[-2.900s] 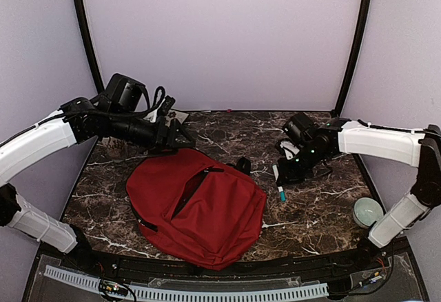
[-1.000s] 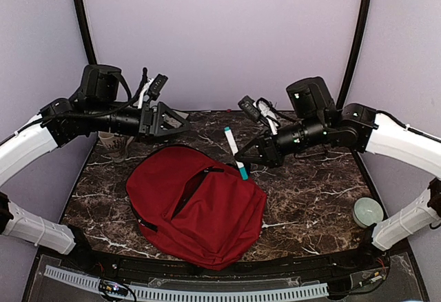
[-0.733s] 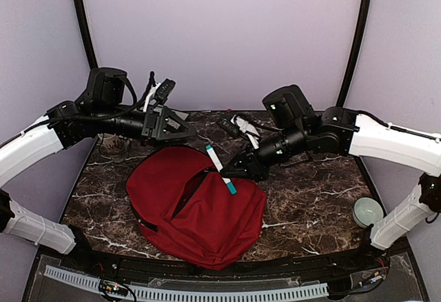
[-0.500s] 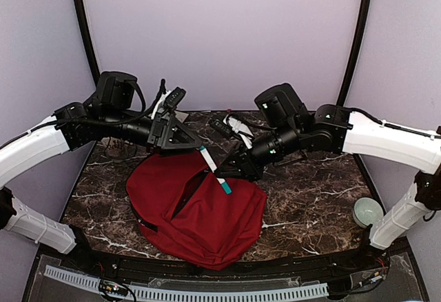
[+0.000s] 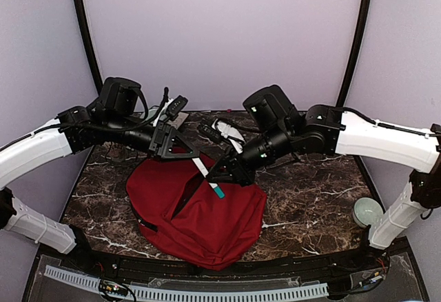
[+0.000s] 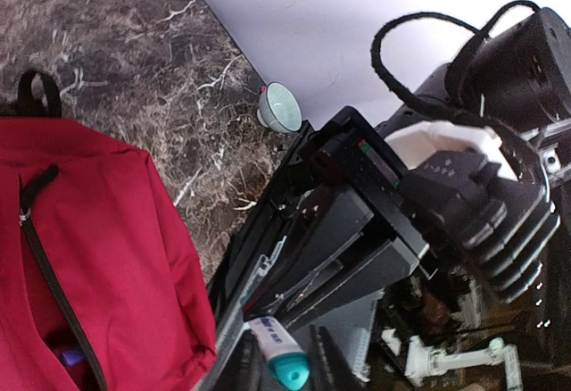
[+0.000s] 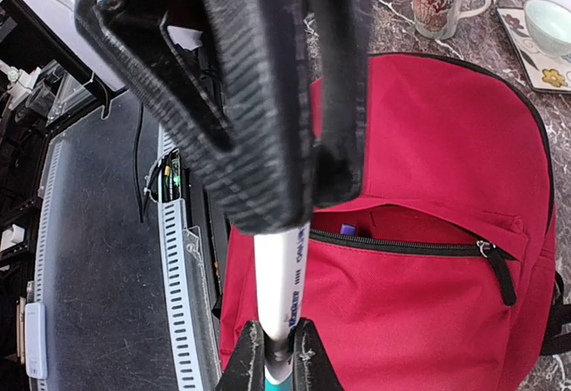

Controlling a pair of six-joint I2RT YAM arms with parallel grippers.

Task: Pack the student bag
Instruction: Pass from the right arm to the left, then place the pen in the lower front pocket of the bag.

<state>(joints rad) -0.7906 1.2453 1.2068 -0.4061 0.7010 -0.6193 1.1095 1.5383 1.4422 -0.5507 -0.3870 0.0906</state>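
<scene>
**A:** Top view: the right gripper [image 5: 222, 172] pinches the pen [image 5: 207, 176] mid-frame. It is above the bag [image 5: 207, 219], which lies on the table [image 5: 310, 198] at lower centre, zip gaping.

**B:** And the left gripper [image 5: 187, 154]?

**A:** Its fingers stand narrow at the pen's upper end. I cannot tell whether they bite. If the right lets go first, I'd expect the pen to stay in the left's closing fingers.

**B:** Left wrist view?

**A:** Bag [image 6: 98, 212] at left, the pen's teal cap [image 6: 287, 371] at the bottom edge. The right gripper's body crowds the centre. The wrists are near, so a skewed pull could knock them together.

**B:** Right wrist view?

**A:** The right fingers [image 7: 243, 364] clamp the pen at bottom centre, by the cap. The left's black fingers [image 7: 241, 96] cover its top. The bag [image 7: 428, 302] fills the right. If both grip and pull apart, the pen could be wrenched loose.
</scene>
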